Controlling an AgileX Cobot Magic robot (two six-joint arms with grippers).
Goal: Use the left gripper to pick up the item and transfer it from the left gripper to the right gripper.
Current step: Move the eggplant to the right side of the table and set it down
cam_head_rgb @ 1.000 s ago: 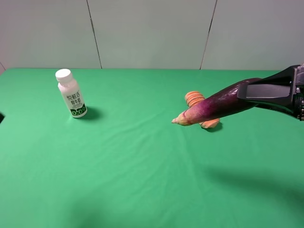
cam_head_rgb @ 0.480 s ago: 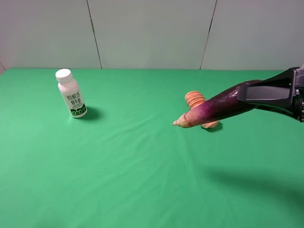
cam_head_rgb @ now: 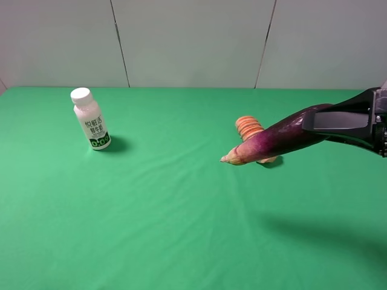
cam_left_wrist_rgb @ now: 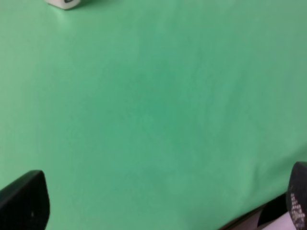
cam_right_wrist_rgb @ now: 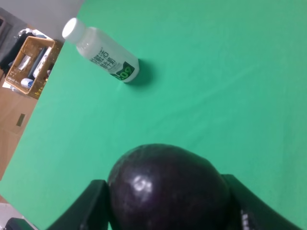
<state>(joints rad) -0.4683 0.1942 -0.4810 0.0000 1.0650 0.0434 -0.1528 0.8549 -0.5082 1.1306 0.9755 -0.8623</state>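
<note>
The long dark purple eggplant (cam_head_rgb: 278, 136) hangs above the green table, its pale pointed tip toward the left. My right gripper (cam_head_rgb: 336, 121) is shut on its thick dark end at the right edge of the exterior view. In the right wrist view the eggplant's round end (cam_right_wrist_rgb: 168, 187) fills the space between the two black fingers (cam_right_wrist_rgb: 93, 206). My left gripper (cam_left_wrist_rgb: 160, 201) is out of the exterior view. In the left wrist view its two fingertips (cam_left_wrist_rgb: 24, 201) stand wide apart over bare green cloth, open and empty.
A white bottle with a green label (cam_head_rgb: 91, 119) stands at the back left and also shows in the right wrist view (cam_right_wrist_rgb: 103, 51). An orange ridged loaf-shaped object (cam_head_rgb: 248, 125) lies on the cloth behind the eggplant. A wicker basket (cam_right_wrist_rgb: 29, 57) sits off the table.
My right gripper and the eggplant have barely moved, the tip dipping a little. The bottle and orange object have not moved.
</note>
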